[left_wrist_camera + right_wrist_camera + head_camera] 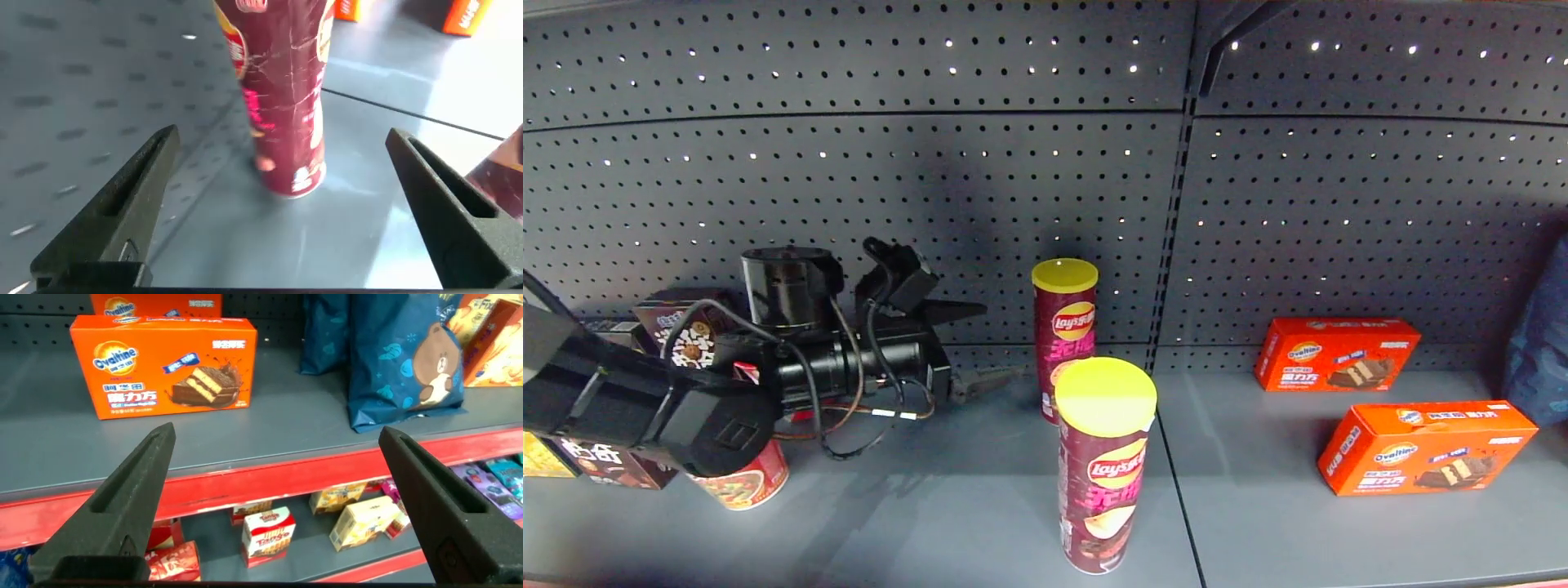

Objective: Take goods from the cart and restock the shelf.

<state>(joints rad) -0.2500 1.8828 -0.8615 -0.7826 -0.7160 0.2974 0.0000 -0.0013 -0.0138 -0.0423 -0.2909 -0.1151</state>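
Jaws spread wide on left gripper (996, 343) and right gripper (278, 431) alike, gripping nothing. Left gripper low over the shelf (931, 523) near its back edge, pointed at the rear chip can (1064, 327), upright by the pegboard (849, 163) and untouched. Nearer the front edge, second chip can (1104, 465), also upright. Right gripper off the shelf's front edge at its right end, facing front orange box (163, 366) and blue bags (400, 359). Behind it, rear orange box (1335, 353). At the left end, red cup (742, 483) and brown boxes (678, 327).
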